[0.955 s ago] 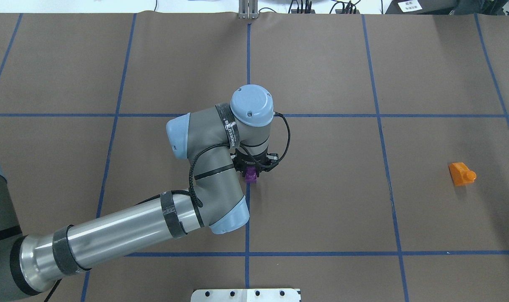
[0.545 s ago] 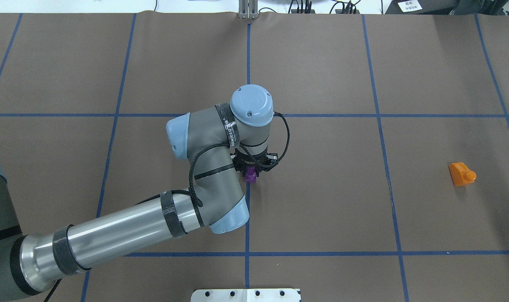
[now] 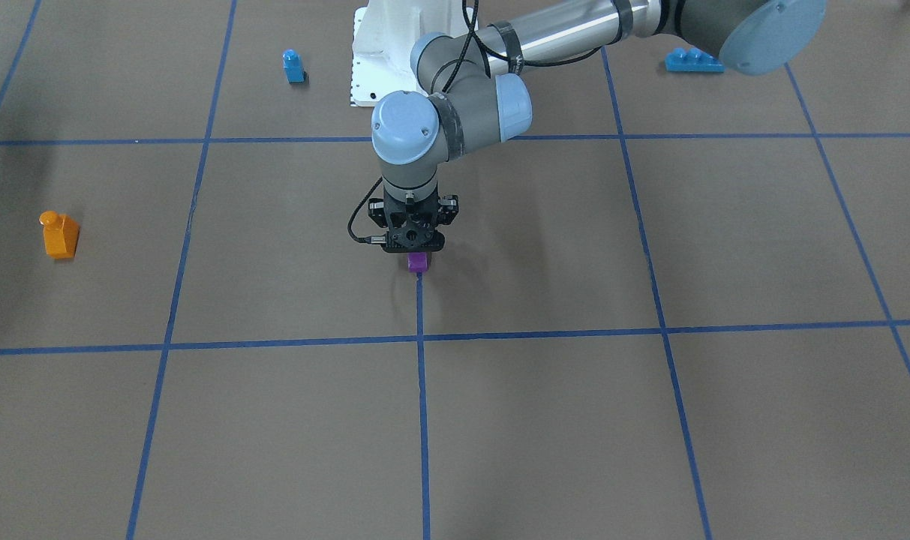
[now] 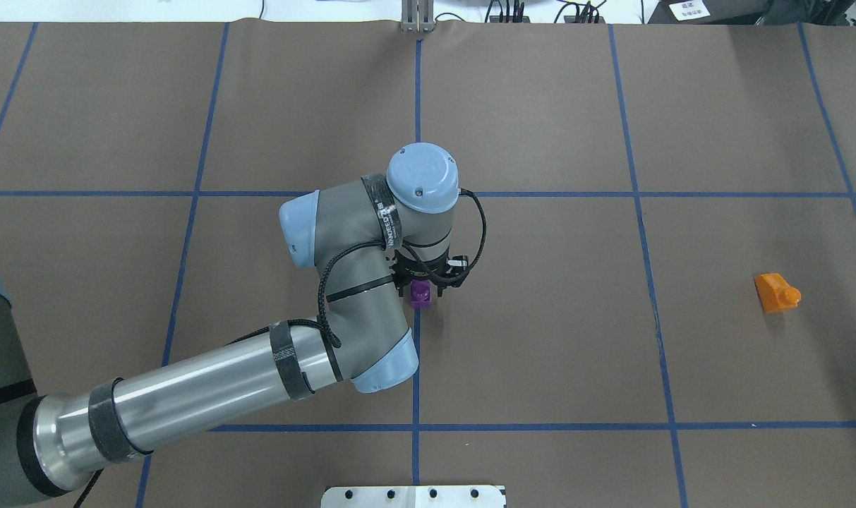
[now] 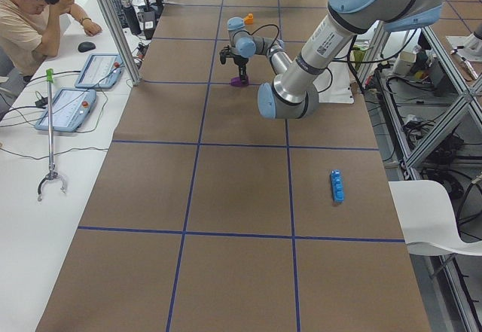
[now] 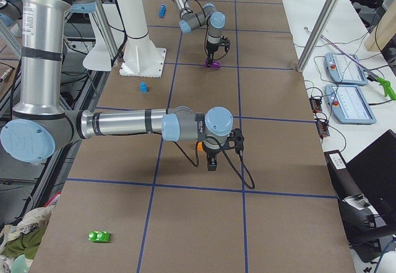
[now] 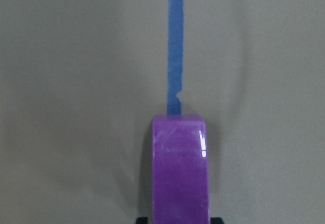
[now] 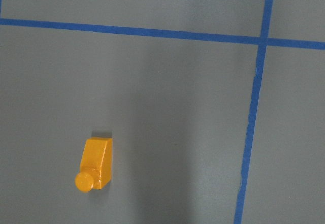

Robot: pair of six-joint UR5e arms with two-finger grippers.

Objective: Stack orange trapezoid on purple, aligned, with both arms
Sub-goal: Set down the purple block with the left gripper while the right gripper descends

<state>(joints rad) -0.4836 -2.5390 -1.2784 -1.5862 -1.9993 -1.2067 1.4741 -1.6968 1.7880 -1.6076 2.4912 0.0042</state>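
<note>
The purple block (image 4: 420, 295) sits between the pads of my left gripper (image 4: 420, 286) at the table's centre, on a blue tape line. It also shows in the front view (image 3: 418, 261) and fills the bottom of the left wrist view (image 7: 179, 173). It rests on the table. The orange trapezoid (image 4: 777, 293) lies alone on its side at the far right, also in the front view (image 3: 59, 235) and the right wrist view (image 8: 95, 165). My right gripper (image 6: 211, 163) shows in the exterior right view, above the orange block. I cannot tell whether it is open or shut.
A small blue single-stud block (image 3: 293, 66) and a long blue brick (image 3: 693, 60) lie near the robot's white base plate (image 3: 364, 67). A green brick (image 6: 98, 236) lies at the table's right end. Blue tape lines grid the brown table.
My left gripper has opened slightly and the purple block has stayed in place. The orange trapezoid has not moved.
</note>
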